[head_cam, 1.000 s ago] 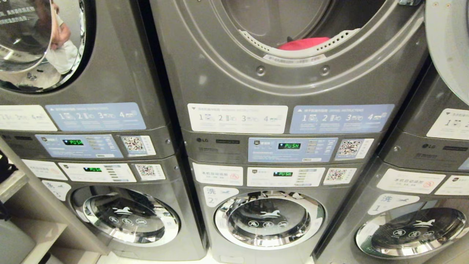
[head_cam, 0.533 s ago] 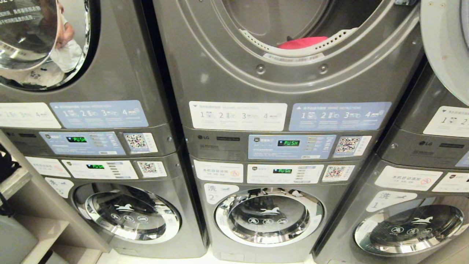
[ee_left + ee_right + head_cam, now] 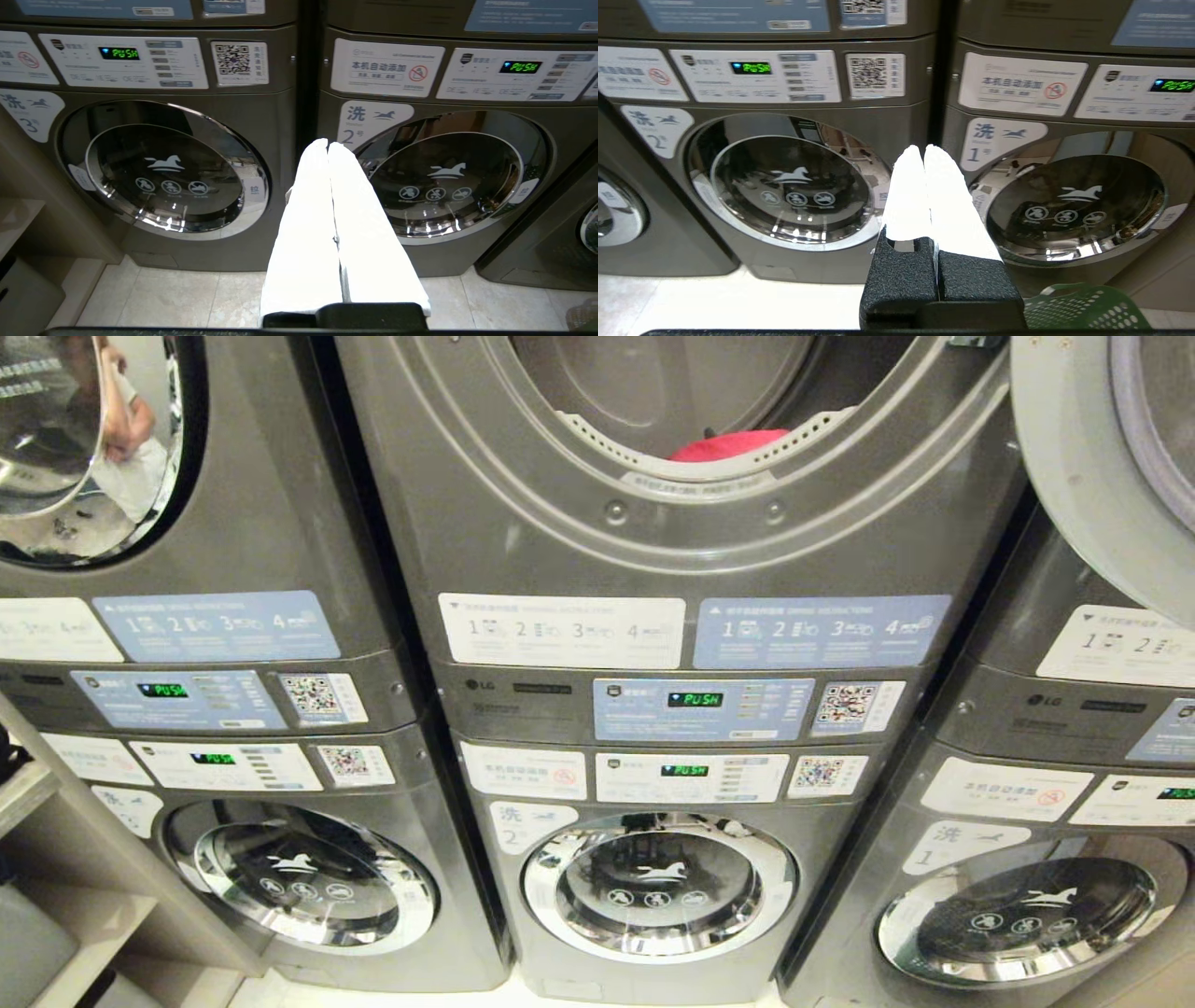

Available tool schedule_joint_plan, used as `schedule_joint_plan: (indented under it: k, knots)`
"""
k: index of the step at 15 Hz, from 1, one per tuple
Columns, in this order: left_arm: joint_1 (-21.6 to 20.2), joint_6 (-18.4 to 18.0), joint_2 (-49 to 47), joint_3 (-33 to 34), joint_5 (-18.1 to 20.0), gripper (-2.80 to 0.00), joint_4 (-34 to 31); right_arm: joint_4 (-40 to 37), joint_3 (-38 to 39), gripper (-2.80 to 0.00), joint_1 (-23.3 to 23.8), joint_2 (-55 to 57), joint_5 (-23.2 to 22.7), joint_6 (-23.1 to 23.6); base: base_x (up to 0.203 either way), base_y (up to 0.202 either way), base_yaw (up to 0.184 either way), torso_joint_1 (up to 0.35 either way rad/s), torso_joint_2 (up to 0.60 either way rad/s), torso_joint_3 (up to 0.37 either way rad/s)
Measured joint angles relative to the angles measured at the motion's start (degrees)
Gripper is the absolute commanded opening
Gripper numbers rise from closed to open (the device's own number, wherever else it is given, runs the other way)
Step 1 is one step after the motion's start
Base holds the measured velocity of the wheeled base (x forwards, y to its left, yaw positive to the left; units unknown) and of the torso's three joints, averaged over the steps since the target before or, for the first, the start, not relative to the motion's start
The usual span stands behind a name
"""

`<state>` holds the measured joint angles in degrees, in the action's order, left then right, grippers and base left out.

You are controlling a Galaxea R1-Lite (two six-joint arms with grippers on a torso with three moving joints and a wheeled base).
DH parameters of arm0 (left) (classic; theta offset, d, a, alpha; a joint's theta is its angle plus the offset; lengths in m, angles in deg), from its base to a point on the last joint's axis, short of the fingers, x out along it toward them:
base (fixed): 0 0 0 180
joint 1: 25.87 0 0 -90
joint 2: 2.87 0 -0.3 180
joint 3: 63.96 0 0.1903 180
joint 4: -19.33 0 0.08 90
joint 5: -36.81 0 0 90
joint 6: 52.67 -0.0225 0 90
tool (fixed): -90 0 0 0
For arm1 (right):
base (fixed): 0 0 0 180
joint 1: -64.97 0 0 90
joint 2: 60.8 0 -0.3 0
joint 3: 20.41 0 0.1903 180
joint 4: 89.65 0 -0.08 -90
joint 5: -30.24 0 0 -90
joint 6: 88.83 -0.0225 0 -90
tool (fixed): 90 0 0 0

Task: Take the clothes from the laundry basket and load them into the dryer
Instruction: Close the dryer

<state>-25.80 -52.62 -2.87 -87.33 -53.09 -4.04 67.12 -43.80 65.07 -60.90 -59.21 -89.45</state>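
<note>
Left of the open dryer [image 3: 653, 457], a closed neighbouring machine's round door [image 3: 84, 448] mirrors a person in a white top. The dryer itself sits in the middle stack above washer number two [image 3: 658, 887]; its drum mouth gapes, and a red garment [image 3: 724, 445] lies just inside the lower lip, a soft rounded mound, mostly hidden by the perforated rim. To the right of the dryer its pale door [image 3: 1102, 467] hangs swung open. Neither arm shows from the head. The left tool [image 3: 329, 145] has its white fingers pressed together on nothing, pointing at the gap between washers three and two; the right tool [image 3: 923, 148] is likewise fully closed and empty, aimed between washers two and one. Below and right of the dryer, a green laundry basket [image 3: 1083, 308] peeks in on the floor; its contents cannot be seen. Judging by this, the step in hand is fetching another piece: the next move calls for lowering toward the basket and opening a tool over the cloth.
</note>
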Motion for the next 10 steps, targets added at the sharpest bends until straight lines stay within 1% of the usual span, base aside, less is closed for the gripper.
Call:
schedule_joint_plan:
  k: [8,10]
  knots:
    - [0.0,0.0,0.0,0.0,0.0,-2.8,0.0,0.0,0.0,-2.8,0.0,0.0,0.1,-0.4,0.0,-0.195,0.001,0.004,0.0,0.002]
    - [0.0,0.0,0.0,0.0,0.0,-2.8,0.0,0.1,0.0,-2.8,-0.1,0.0,0.9,-1.1,0.0,-0.139,0.001,0.007,0.0,0.002]
